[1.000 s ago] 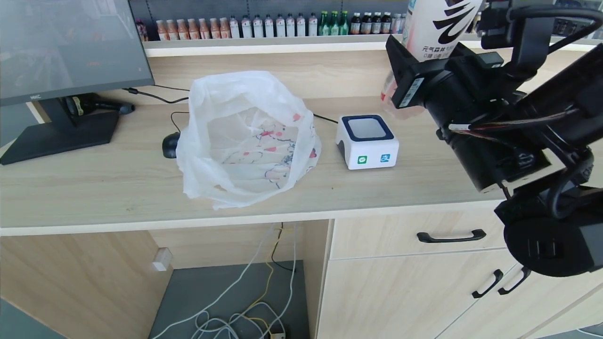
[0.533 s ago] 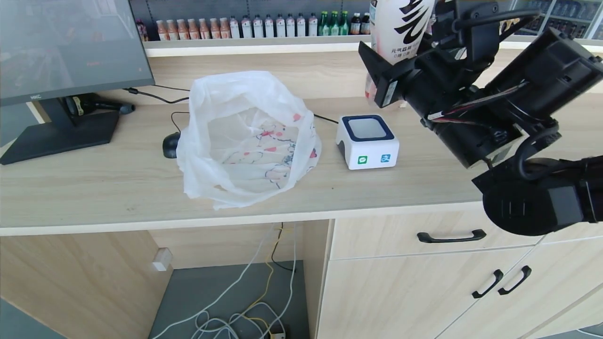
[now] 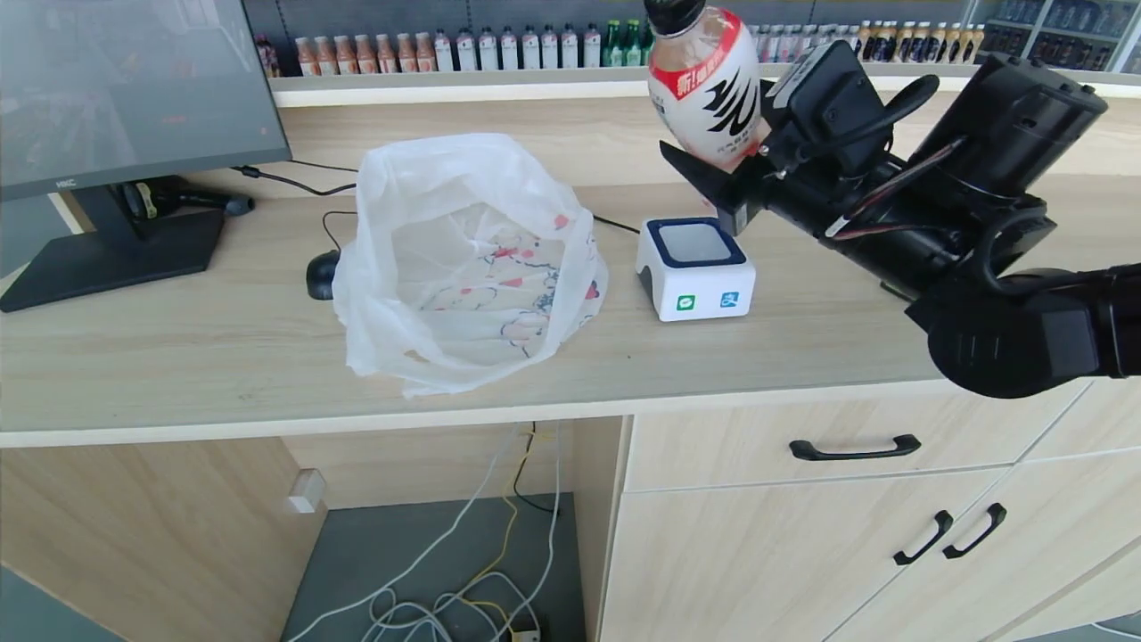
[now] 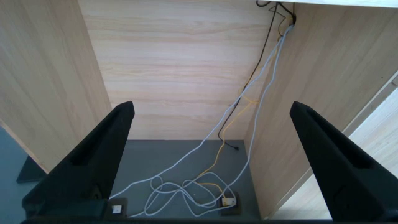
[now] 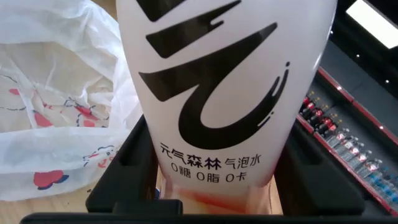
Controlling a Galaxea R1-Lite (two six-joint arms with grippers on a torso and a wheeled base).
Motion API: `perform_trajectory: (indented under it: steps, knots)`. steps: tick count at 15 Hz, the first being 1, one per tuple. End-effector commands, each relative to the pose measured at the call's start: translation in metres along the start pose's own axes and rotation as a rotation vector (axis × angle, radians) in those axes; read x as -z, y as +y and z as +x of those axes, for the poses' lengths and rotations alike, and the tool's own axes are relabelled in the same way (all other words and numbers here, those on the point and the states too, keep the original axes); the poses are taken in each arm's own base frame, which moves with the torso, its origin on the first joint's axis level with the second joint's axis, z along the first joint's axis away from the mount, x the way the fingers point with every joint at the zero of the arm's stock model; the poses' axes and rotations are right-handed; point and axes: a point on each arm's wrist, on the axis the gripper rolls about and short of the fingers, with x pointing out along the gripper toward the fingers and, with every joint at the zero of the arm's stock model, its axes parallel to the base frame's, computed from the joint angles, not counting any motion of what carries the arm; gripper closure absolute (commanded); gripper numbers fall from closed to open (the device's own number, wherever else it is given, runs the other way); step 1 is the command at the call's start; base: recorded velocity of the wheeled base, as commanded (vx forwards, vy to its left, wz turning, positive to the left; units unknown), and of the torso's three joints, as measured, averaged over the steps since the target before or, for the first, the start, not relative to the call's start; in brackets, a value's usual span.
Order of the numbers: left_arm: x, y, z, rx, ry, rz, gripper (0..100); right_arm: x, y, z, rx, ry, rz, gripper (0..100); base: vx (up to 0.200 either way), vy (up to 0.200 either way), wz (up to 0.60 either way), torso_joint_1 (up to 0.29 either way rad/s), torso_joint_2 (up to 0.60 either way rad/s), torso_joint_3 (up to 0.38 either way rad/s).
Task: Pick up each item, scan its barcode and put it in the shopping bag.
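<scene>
Bottle point(image 3: 709, 85) is seen in the head view clamped at its lower part by the right gripper point(image 3: 735, 160). It is held tilted above and slightly behind the scanner point(image 3: 695, 266), probably so that its barcode can be presented. The shopping bag point(image 3: 468, 259) is left open beside it on the counter point(image 3: 178, 357). In the left wrist view the left gripper point(image 4: 211, 109) is kept low, fingers apart, over cables point(image 4: 205, 186). In the right wrist view a white label point(image 5: 217, 93) with a black brush mark and small print is shown; no barcode is found.
</scene>
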Motion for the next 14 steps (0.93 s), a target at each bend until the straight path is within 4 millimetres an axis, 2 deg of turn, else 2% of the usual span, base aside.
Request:
perform_trajectory:
  steps: [1, 2, 5, 9, 14]
  knots:
    - [0.000, 0.000, 0.000, 0.001, -0.001, -0.001, 0, 0.004, -0.004, 0.008, -0.025, -0.018, -0.055, 100, 0.000, 0.000, 0.00, 0.000, 0.00, 0.000]
    - [0.000, 0.000, 0.000, -0.001, -0.001, -0.001, 0, 0.010, -0.005, 0.016, -0.044, -0.050, -0.098, 100, 0.000, 0.000, 0.00, 0.000, 0.00, 0.000]
    - [0.000, 0.000, 0.000, -0.001, -0.001, -0.001, 0, 0.023, -0.002, 0.021, -0.084, -0.078, -0.129, 100, 0.000, 0.000, 0.00, 0.000, 0.00, 0.000]
    - [0.000, 0.000, 0.000, 0.001, -0.001, -0.001, 0, 0.040, -0.001, 0.018, -0.155, -0.119, -0.172, 100, 0.000, 0.000, 0.00, 0.000, 0.00, 0.000]
    - [0.000, 0.000, 0.000, -0.001, -0.001, 0.001, 0, 0.049, -0.004, 0.013, -0.219, -0.163, -0.198, 100, 0.000, 0.000, 0.00, 0.000, 0.00, 0.000]
